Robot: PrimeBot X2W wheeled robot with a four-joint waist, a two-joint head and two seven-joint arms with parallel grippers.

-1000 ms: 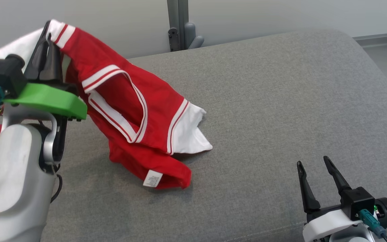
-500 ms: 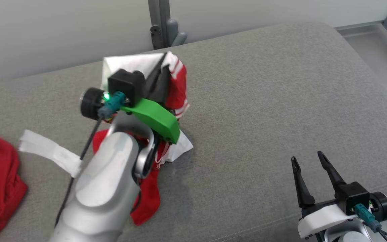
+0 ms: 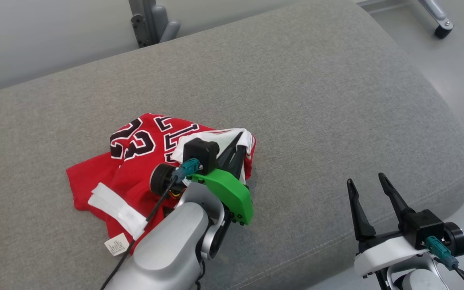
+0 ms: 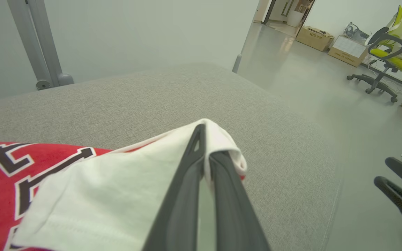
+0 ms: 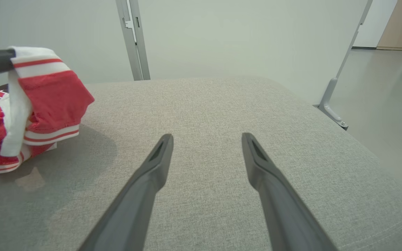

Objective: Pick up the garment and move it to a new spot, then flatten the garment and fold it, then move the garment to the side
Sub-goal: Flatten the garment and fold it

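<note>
A broad grey upholstered surface (image 3: 316, 100) spans the scene, its rounded edge falling away at the right and near sides. On its left-centre part lies the garment (image 3: 143, 141), a red jersey with black-and-white numbers and white trim, crumpled in a loose heap with its right end raised off the fabric. The left gripper (image 3: 241, 139), on a silver forearm with a green bracket, is pinched tight on that raised white-and-red hem; the left wrist view shows the two dark fingers (image 4: 187, 181) pressed together with white cloth wrapped over their tips. The right gripper (image 3: 365, 180) hangs over the near right edge, well apart from the jersey, its jaws spread wide and holding nothing. A white strip (image 3: 117, 209) crosses the jersey's near left part, and a small printed label (image 3: 116, 244) lies just nearer than it.
</note>
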